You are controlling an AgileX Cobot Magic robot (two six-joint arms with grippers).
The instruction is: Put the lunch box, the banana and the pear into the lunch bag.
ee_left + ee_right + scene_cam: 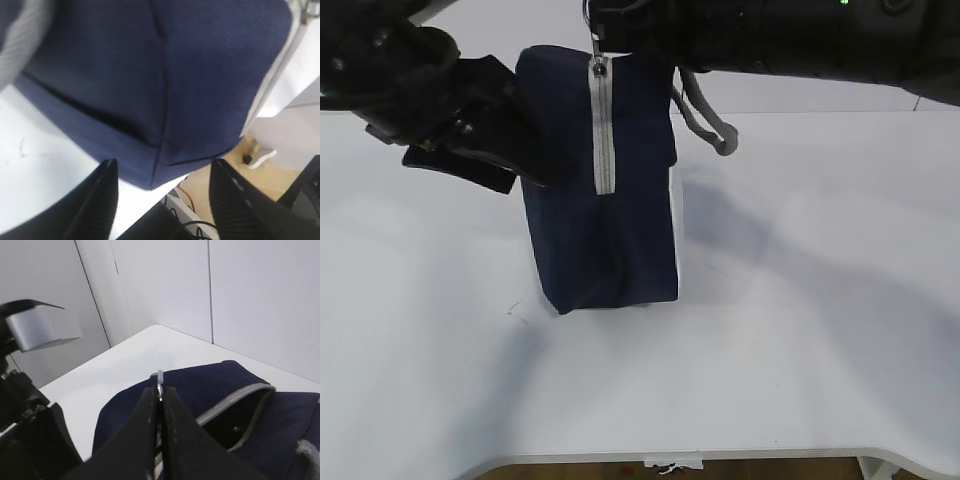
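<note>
While the lunch bag (605, 180) stands upright at the centre of the exterior frame on the white table (800, 330), I see none of the food items anywhere, so I cannot tell whether they are already inside. At the top of the frame my right gripper (159, 405) has its jaws pressed together on the ring pull (160, 379) of the grey zipper (604, 130), which runs down the face toward the camera. In the right wrist view part of the mouth gapes dark on the right.

My left gripper (162, 200) sits at the bag's left flank, fingers spread well apart and gripping nothing; in its wrist view the navy fabric fills the frame just above the gap between the fingers.

I judge the bag soft and light: the cloth creases, the lower corner sags, and it will likely tip or slide if the pull is tugged without a brace. The firmest holds look like the ring pull and the grey webbing handle (705, 115) at the upper right.

Open table lies to the right and toward the bottom of the frame; the near table edge runs along the bottom, well clear of the bag.
</note>
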